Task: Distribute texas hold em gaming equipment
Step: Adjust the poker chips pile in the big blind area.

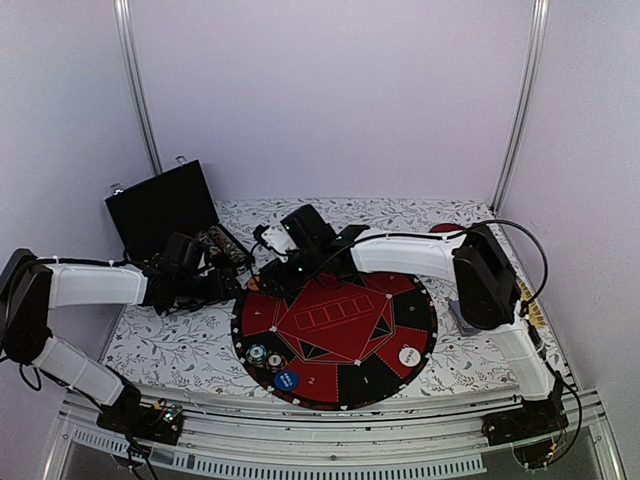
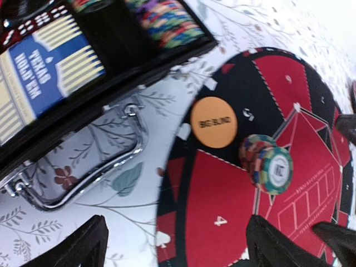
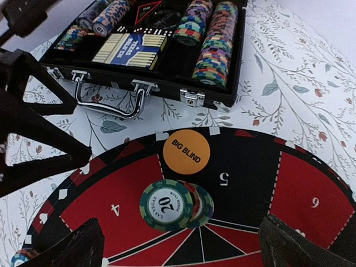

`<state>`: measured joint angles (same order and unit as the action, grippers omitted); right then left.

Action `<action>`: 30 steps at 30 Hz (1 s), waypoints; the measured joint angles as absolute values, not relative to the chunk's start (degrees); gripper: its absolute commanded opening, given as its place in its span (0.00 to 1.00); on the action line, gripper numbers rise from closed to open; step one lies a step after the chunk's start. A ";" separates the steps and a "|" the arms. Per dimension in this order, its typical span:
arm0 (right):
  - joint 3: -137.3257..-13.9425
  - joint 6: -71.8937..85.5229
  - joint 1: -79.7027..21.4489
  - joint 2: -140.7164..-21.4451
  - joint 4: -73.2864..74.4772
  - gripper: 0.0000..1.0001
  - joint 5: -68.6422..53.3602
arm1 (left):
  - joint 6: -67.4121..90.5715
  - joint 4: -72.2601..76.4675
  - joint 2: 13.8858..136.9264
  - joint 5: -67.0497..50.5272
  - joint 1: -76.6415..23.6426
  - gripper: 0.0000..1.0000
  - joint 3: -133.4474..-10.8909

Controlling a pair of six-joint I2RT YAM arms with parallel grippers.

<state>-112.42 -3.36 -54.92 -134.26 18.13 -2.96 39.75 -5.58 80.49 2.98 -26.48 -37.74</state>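
Both the left tool (image 2: 175,245) and right tool (image 3: 181,245) are hovering wide open, empty, near the orange disc (image 3: 187,152), likely needing a centred reach for chips (image 3: 217,55) in the case (image 3: 167,88) beyond it.

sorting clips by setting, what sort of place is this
Most likely a robot test cell set up as a poker table: plain white walls with metal frame posts, a round red-and-black poker mat and an open chip case.
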 measured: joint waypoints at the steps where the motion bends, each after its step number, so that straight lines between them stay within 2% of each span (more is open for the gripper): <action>1: -114.15 -3.81 -55.20 -136.16 18.33 0.99 -2.83 | 39.88 -5.23 80.51 2.74 -25.69 0.88 -37.17; 6: -120.97 -5.67 -55.44 -143.63 19.64 0.99 -2.22 | 39.90 -3.66 80.82 1.32 -23.38 0.88 -35.35; 14: -123.52 -7.18 -55.44 -146.56 19.94 0.99 -2.04 | 39.42 -1.39 83.05 -1.06 -22.98 0.88 -35.11; 16: -123.72 -7.38 -55.46 -146.98 19.94 0.95 -2.02 | 39.27 -1.02 83.57 -1.34 -22.96 0.88 -35.07; 19: -124.92 -7.60 -55.46 -148.31 19.90 0.81 -1.93 | 39.13 -0.62 84.18 -1.98 -22.92 0.88 -35.07; 30: -125.38 -8.36 -55.48 -149.56 20.40 0.54 -0.73 | 38.79 -0.05 84.58 -2.57 -22.81 0.88 -35.07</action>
